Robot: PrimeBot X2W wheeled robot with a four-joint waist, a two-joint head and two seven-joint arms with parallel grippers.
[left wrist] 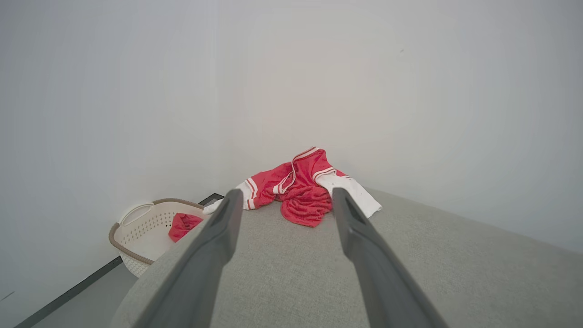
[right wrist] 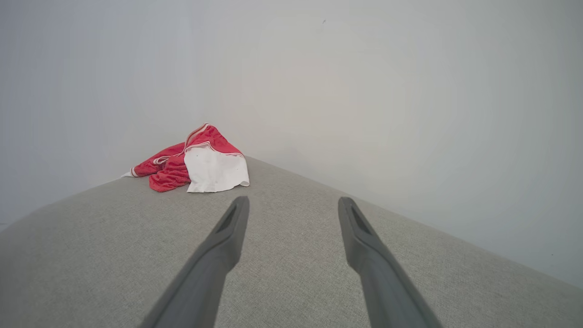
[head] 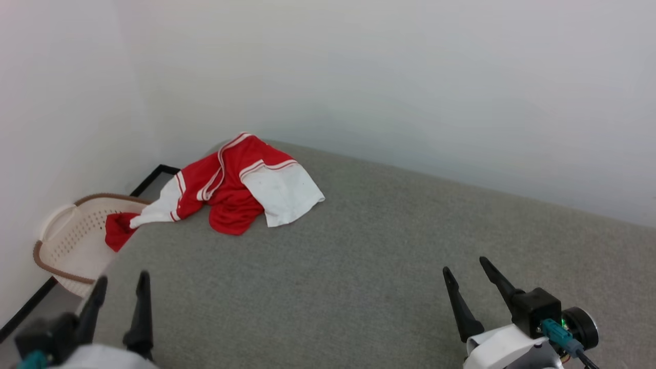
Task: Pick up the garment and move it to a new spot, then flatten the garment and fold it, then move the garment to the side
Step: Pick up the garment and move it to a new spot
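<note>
At the far left corner of the counter (head: 359,266), close to the wall (head: 410,77), the garment (head: 230,205) is seen lying in a crumpled heap; no step of the task can be judged done, since it is neither flattened nor folded, and pickup, moving, smoothing, folding and setting aside are all left. Soft red fabric is bunched in loose folds; one white sleeve is spread flat on the right side; red-white striped trim is traced along the edges; the print is hidden. The counter is covered in grey woven cloth and rounded at its corner. Beyond its left edge a cream perforated basket (head: 72,241) with a brown rim is set lower, a small red cloth (head: 118,230) draped in it. The left pincer (head: 123,277) and the right pincer (head: 464,264) are held spread and empty, well apart from the garment.
</note>
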